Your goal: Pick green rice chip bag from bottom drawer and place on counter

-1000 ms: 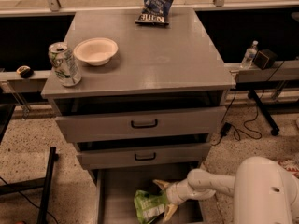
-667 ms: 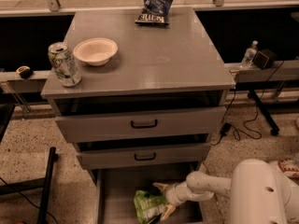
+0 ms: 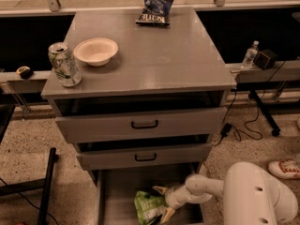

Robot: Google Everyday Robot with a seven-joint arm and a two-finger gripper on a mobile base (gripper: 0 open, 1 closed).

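Your claw (image 3: 162,202) sits low in the bottom drawer (image 3: 117,193), spread open around the right edge of the green rice chip bag (image 3: 144,208). Expect it light, crinkly and slippery; pinch a flat seam, not the puffed middle.

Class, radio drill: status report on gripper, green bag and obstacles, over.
Gripper low in bottom drawer, fingers open astride bag's right edge. Green rice chip bag on drawer floor. Counter holds can, bowl, blue chip bag.
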